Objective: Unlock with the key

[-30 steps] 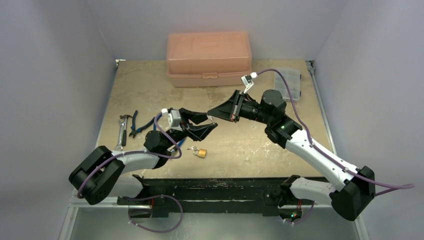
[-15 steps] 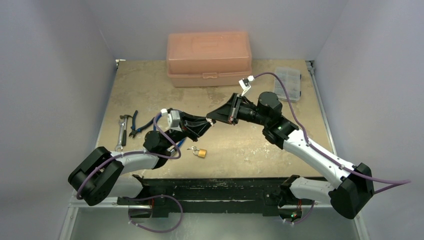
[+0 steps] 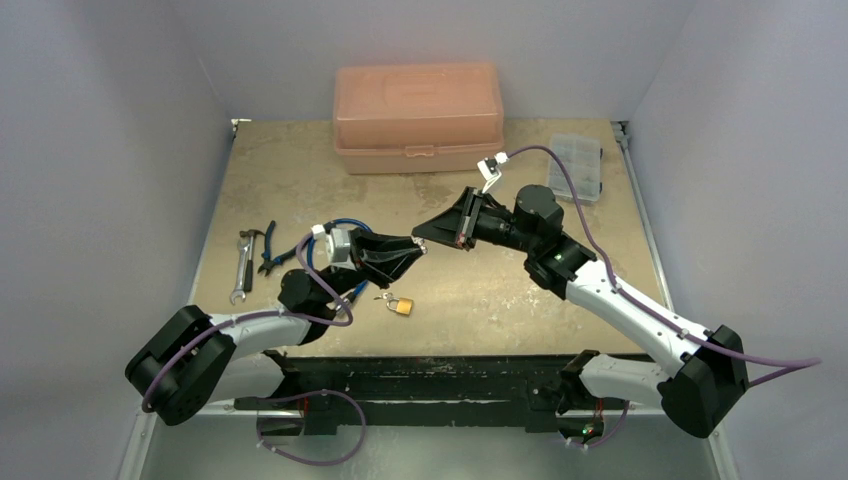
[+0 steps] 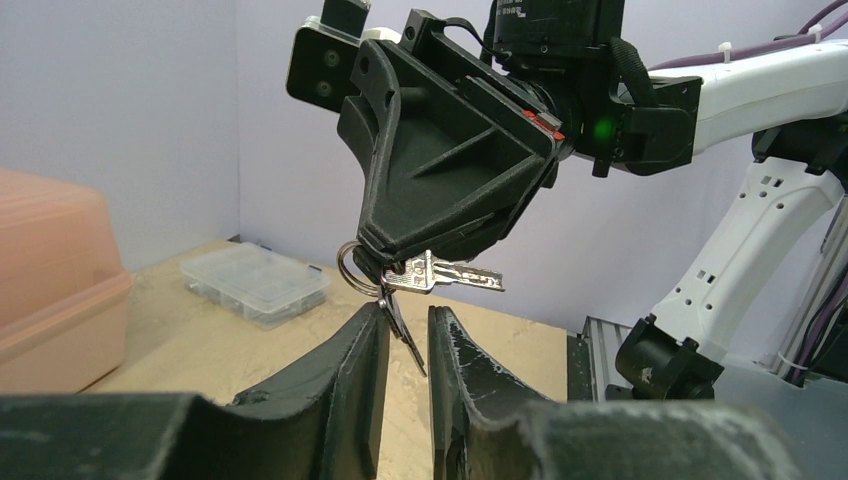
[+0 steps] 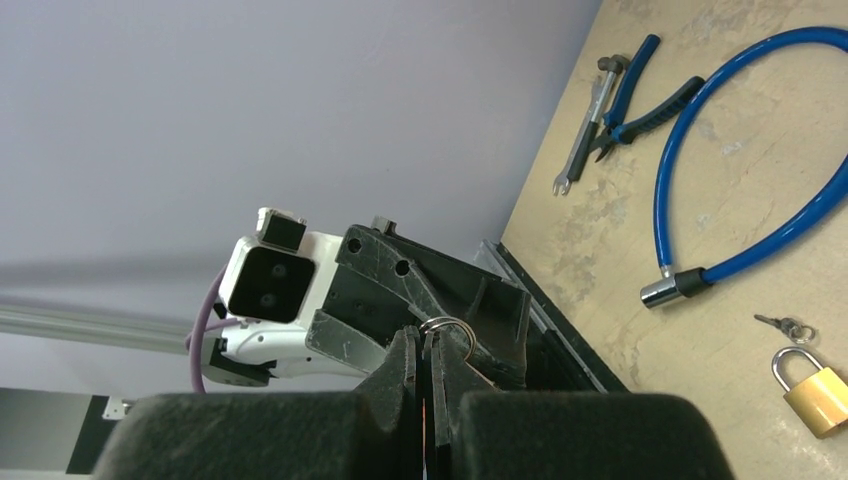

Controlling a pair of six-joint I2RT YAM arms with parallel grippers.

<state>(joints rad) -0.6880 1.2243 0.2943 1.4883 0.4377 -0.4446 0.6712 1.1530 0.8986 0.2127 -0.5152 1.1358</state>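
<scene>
- the left fingers [image 4: 362, 350] are released, a little apart and pinching nothing. a twin key [image 4: 403, 330] dangles slantwise into their gap.
- the step looks like a mid-air hand-over. the left fingers should come up until a blade sits deep between them, square to its flat, and close before the right lets go. a shallow pinch would likely let it swivel.
- the key [image 4: 455, 278] juts sideways just above the left fingertips, not touching them, on the same ring [image 4: 346, 265] as its twin.
- the right fingers [image 4: 440, 225] are clenched on the key ring, holding it above the desk [image 3: 500, 290].
- the padlock [image 5: 815, 388] lies on the desk below, a loose key [image 5: 783, 324] just beside it.
</scene>
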